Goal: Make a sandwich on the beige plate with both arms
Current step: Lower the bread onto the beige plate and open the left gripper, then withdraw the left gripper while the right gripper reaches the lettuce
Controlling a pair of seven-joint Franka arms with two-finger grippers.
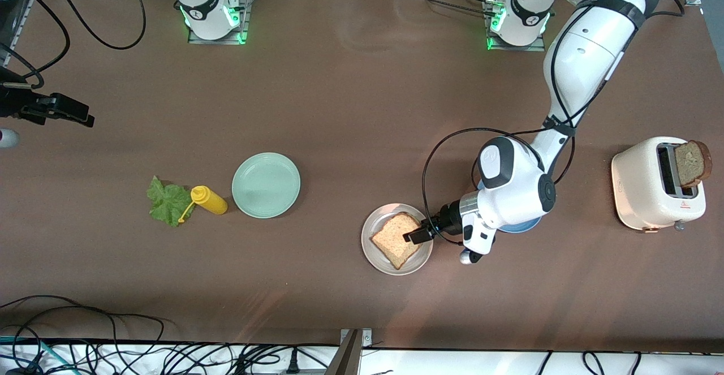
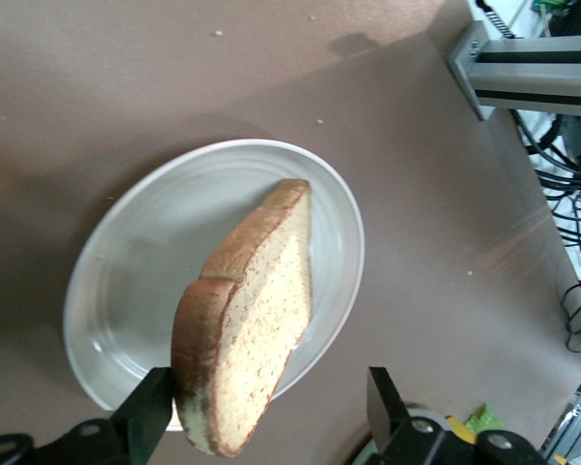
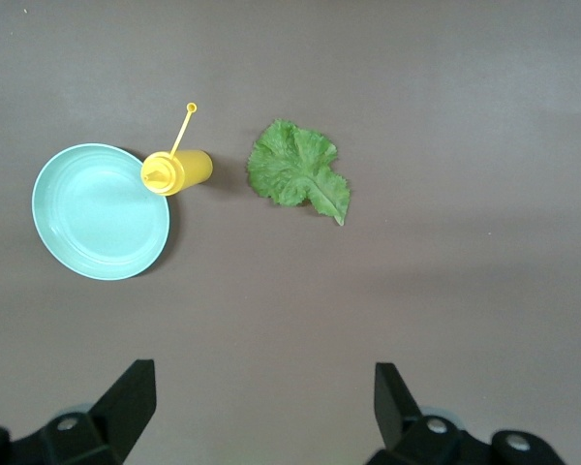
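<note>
**First slice down on the beige plate, lettuce waits by my right arm**

Nearest the camera lies the beige plate (image 1: 378, 250), with one toast slice (image 1: 396, 239) on it. My left gripper (image 1: 419, 235) hangs over the plate's edge toward my left arm's end, fingers spread, one finger (image 2: 153, 417) just touching the crust.

Toward my right arm's end lie the lettuce leaf (image 1: 168, 201), yellow bottle (image 1: 210, 199) and mint-green plate (image 1: 266, 185). My right gripper (image 3: 261, 407) waits above them, spread and empty; that arm is nearer the leaf.

Toward my left arm's end, the second slice (image 1: 691, 163) stands in the toaster (image 1: 639, 185).

My left wrist view shows the slice propped up off the plate; the front view makes it look flat.
</note>
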